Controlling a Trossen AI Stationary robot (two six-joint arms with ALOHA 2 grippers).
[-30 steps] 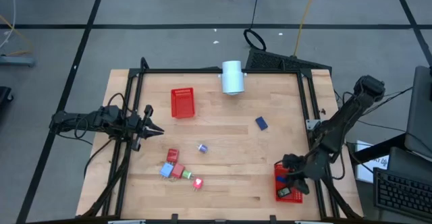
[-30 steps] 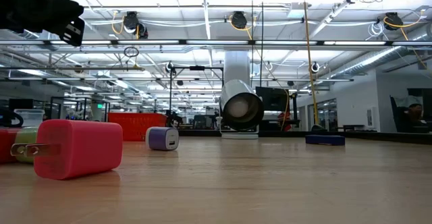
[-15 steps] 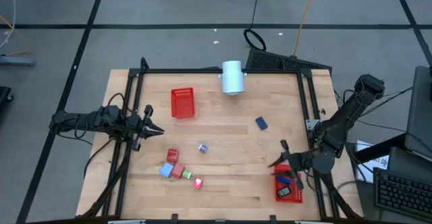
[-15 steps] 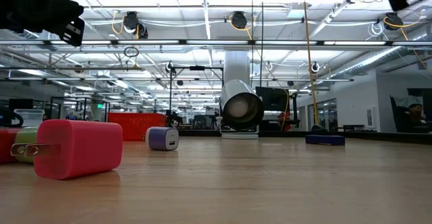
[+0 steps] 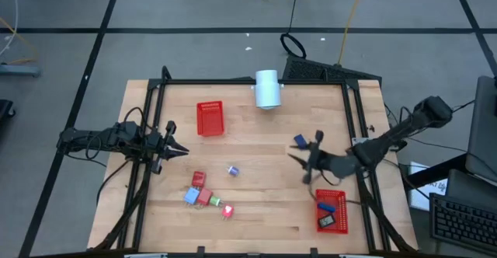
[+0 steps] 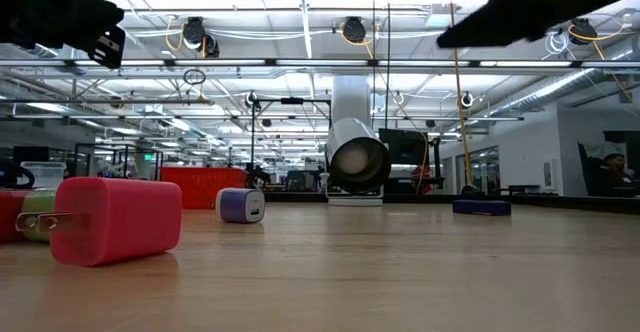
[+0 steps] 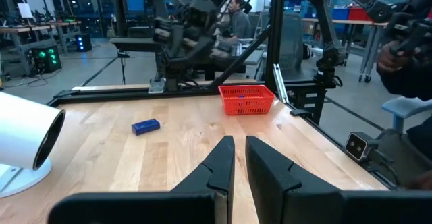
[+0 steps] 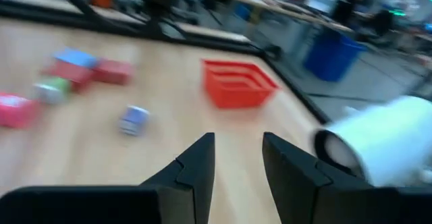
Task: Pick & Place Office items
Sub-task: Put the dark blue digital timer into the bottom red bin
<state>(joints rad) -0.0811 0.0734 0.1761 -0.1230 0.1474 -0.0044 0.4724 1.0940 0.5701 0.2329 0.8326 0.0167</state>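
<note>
My right gripper (image 5: pixel 300 163) (image 8: pixel 236 150) hangs open above the table's right half, pointing toward the left edge, with nothing between its fingers. A dark blue piece (image 5: pixel 300 141) (image 7: pixel 146 126) lies just on its far side. The near-right red basket (image 5: pixel 331 211) holds a blue and a black piece. Near the front left lie red, light blue and pink pieces (image 5: pixel 206 196) (image 8: pixel 74 69), with a tiny bluish-white one (image 5: pixel 233 170) (image 8: pixel 133 118) beside them. My left gripper (image 5: pixel 181 151) (image 7: pixel 239 143) waits shut at the left edge, pointing level across the table.
A second red basket (image 5: pixel 210 118) (image 8: pixel 236 82) stands at the far left. A white cylinder (image 5: pixel 267 88) (image 6: pixel 357 162) lies at the far edge's middle. A black frame (image 5: pixel 248 81) runs around the table. Bare wood (image 5: pixel 264 211) lies between the front-left pieces and the near-right basket.
My right gripper has swung from over the near-right basket toward the table's far and left side, ending beside the dark blue piece. It has tipped up from pointing down to nearly level and has rolled about its own axis. The pieces in the basket have stayed put.
</note>
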